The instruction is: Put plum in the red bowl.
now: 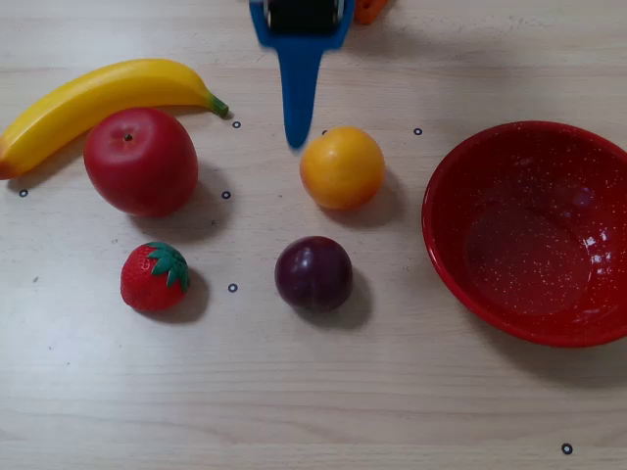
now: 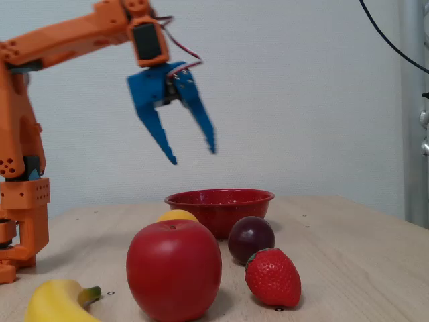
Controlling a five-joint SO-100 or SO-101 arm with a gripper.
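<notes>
Pale wood-grain tabletop (image 1: pixel 392 392) fills the overhead view, dotted with small dark ring marks, and a plain white wall is seen behind it in the fixed view. At the centre of the overhead frame, slightly below the middle, the plum (image 1: pixel 313 273) is found resting on the table, untouched. Just above it in that frame lies an orange-yellow round fruit (image 1: pixel 342 167), close but apart from it. At the right edge the red bowl (image 1: pixel 460 264) is seen, empty, well apart from the plum. A red apple (image 1: pixel 141 161) and a banana (image 1: pixel 98 98) occupy the upper left, and a strawberry (image 1: pixel 155 276) is placed at the lower left.

In the fixed view the plum (image 2: pixel 251 239) is seen just right of centre, low in the frame, in front of the bowl (image 2: pixel 220 199) and behind the strawberry (image 2: pixel 273 276) and the apple (image 2: pixel 173 270). The blue gripper (image 2: pixel 193 155) is held high in the upper left of that frame on the orange arm (image 2: pixel 60 40), well above the fruit. Its jaws are spread apart and pointed downward, and nothing is held between them. In the overhead view the gripper (image 1: pixel 297 137) enters from the top edge.
</notes>
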